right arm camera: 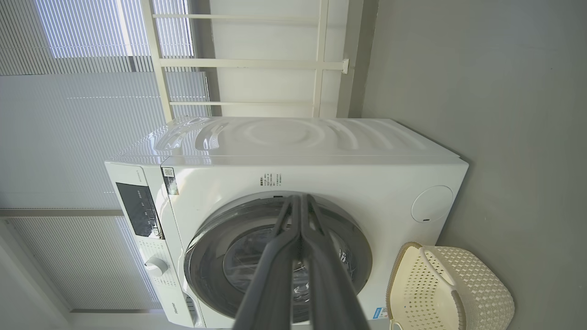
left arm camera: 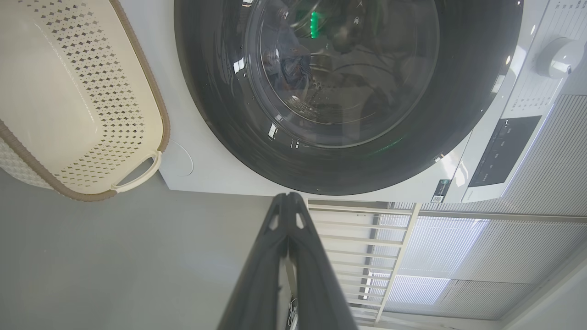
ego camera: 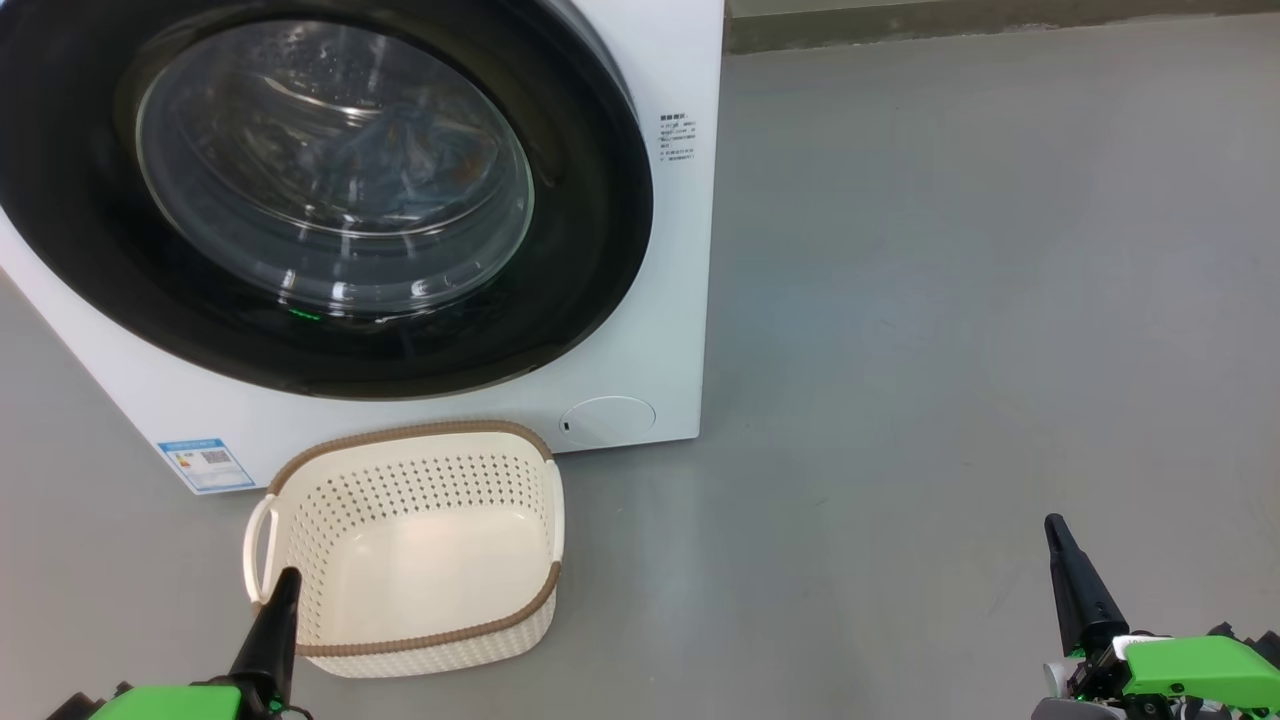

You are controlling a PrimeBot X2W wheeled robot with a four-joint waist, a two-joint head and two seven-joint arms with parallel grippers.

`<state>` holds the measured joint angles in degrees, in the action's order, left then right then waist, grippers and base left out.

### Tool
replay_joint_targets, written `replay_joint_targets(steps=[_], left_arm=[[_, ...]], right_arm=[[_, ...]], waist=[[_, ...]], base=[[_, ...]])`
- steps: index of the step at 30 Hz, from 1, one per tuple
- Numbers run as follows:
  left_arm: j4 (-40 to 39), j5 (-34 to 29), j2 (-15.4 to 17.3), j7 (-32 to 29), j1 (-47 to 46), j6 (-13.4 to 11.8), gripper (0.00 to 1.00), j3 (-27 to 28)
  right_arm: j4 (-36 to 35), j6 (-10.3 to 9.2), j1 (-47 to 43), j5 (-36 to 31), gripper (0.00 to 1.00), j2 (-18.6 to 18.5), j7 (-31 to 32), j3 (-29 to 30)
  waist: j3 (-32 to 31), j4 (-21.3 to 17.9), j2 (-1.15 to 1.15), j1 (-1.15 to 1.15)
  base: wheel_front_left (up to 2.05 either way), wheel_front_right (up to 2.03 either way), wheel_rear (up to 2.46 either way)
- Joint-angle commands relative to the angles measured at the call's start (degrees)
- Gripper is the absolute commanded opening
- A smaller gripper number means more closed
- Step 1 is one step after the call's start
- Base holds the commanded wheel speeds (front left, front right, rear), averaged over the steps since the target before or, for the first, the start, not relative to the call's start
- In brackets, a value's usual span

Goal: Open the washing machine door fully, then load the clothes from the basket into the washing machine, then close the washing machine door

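Grey floor [ego camera: 950, 300], and the washer [ego camera: 680, 250] stood with its door [ego camera: 590, 250] closed, blue clothes [ego camera: 400, 160] behind the glass. The basket [ego camera: 420, 436] sat on the floor just before it. Left gripper [ego camera: 288, 578] was pinched tight, fingers together, gripping nothing, near the basket; right gripper [ego camera: 1055, 525] likewise, well apart.

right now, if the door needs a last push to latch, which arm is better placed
Left, probably: the left gripper sits by the basket, before the washing machine door. The right gripper is over floor, beyond the washing machine's side.
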<state>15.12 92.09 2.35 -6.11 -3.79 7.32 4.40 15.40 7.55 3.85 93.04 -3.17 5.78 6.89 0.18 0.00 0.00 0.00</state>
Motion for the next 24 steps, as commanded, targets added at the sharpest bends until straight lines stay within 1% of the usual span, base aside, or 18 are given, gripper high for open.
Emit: replay_joint_targets(steps=[1, 24], left_arm=[[-1.08, 0.18, 0.67, -0.27, -2.39, 0.17, 0.00, 1.99], [-1.08, 0.13, 0.62, -0.32, -2.40, 0.17, 0.00, 2.05]], right_arm=[[-1.40, -0.06, 2.28, -0.43, 0.00, -0.12, 0.27, -0.92], [-1.39, -0.06, 2.29, -0.57, 0.00, 0.00, 0.41, -0.74]], waist=[[0.00, 0.00, 0.00, 0.00], [0.00, 0.00, 0.00, 0.00]], base=[[0.00, 0.00, 0.00], [0.00, 0.00, 0.00]])
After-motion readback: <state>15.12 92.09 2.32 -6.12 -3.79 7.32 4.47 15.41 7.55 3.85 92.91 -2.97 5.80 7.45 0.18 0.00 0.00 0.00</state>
